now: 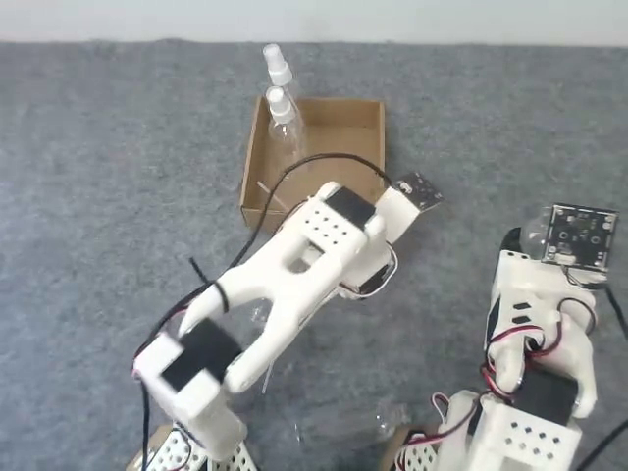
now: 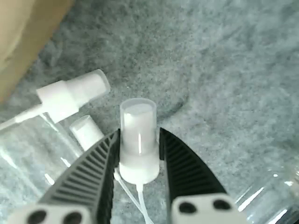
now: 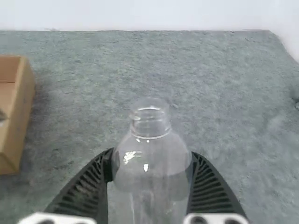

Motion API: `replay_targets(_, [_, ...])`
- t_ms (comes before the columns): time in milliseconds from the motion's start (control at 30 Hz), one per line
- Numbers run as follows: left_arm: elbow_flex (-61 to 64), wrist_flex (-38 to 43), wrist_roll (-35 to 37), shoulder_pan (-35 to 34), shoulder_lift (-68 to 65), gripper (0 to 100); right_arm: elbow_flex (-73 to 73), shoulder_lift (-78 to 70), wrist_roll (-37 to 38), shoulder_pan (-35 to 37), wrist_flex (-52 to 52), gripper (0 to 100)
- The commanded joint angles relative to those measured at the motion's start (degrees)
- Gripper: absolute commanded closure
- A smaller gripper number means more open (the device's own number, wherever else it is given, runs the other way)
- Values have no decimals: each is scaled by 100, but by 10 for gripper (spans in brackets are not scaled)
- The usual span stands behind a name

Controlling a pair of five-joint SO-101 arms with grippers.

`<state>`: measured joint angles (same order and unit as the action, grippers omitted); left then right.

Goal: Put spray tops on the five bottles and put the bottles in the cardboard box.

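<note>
Pinching a white spray top [image 2: 138, 116] between its ribbed black fingers [image 2: 98, 172], the left gripper [image 2: 138, 135] has its jaws narrowed onto the top's collar. The top's capped end points away from the wrist, and its thin dip tube [image 2: 133, 198] trails back between the fingers. The gripper hangs over the grey carpet [image 2: 224, 70].

Just beside it a second spray top [image 2: 72, 93] lies on its side, its tube running across a clear bottle on the carpet [image 2: 28, 158]. In the high view the left arm [image 1: 294, 265] stretches from the near edge to just in front of the cardboard box [image 1: 363, 123].

A capped bottle [image 1: 286, 128] stands in the box against its left wall. Another capped bottle [image 1: 277, 67] stands at the far left corner. I cannot tell whether that one is inside the box or just behind it.

The right gripper [image 3: 152, 158] holds an open-necked bottle [image 3: 149, 126], its jaws spread around the body and touching both sides. The bare neck points away from the wrist. The right arm [image 1: 540, 324] stands well to the right of the box. An uncapped bottle [image 1: 343, 427] lies on the carpet between the two arm bases.
</note>
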<state>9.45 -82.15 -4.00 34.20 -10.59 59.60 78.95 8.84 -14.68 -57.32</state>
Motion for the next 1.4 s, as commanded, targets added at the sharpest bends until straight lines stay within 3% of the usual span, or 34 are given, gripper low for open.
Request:
replay_targets(0, [268,281,-44,-44,985,988,-53,110,79,365,163,929])
replay_targets(500, [1279,932,255,-501,2532,988,290,110,88,1675,198,928])
replay_targets(900, [2167,1468,273,-519,3965,988,413,110,88,2290,171,929])
replay_targets(1167, [2325,1556,475,-1275,4695,988,501,110,88,2756,189,929])
replay_targets(1367, [2624,1653,536,-1380,5442,988,536,110,88,3169,154,929])
